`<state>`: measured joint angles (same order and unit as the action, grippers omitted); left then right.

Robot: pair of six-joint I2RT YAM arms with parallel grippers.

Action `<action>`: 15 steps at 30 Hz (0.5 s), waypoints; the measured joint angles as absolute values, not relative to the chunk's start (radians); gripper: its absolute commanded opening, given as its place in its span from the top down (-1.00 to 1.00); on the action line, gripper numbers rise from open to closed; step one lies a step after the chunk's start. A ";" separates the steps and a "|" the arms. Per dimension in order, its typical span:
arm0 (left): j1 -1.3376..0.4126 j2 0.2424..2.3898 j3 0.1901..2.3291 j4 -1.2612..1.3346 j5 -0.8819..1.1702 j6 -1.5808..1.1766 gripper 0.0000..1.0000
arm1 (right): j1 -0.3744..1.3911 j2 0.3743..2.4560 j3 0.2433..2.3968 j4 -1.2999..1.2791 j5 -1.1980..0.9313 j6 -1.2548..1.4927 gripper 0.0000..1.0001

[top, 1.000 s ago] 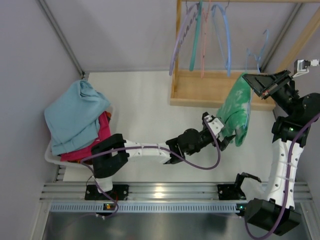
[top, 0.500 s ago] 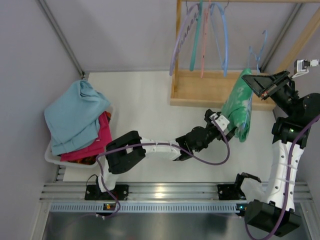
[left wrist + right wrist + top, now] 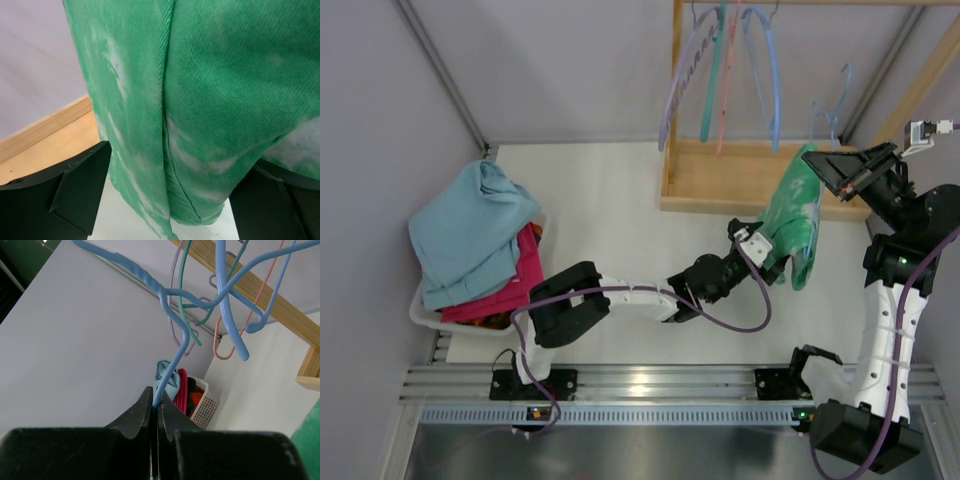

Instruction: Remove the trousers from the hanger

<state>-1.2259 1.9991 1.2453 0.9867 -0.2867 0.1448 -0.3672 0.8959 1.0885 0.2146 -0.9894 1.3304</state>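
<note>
All three views show the trousers point(image 3: 798, 225). From above they hang beside the wooden rack point(image 3: 720, 195) at the right of the worktop point(image 3: 600, 200). Their top edge is hidden behind the right jaws, so where cloth meets the hanger point(image 3: 172, 357) cannot be made out. In the right wrist view the right jaws are closed tight on the hanger's thin pale blue wire, just below its hook, and the hanger's lower bar is cut off by the frame. The left jaws stand wide apart, one on either side of the trousers' lower folds. Green cloth fills the gap and covers part of the far finger. The garment's upper part runs out of the left wrist view.
</note>
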 measured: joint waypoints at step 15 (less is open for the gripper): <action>-1.153 1.998 1.272 0.978 -0.315 0.282 1.00 | -0.367 0.900 1.093 0.217 -0.989 1.315 1.00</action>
<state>-1.1534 1.9984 1.2716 0.9783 -0.3145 0.2817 -0.3672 0.9001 1.0931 0.2169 -0.9890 1.3148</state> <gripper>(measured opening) 0.194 0.024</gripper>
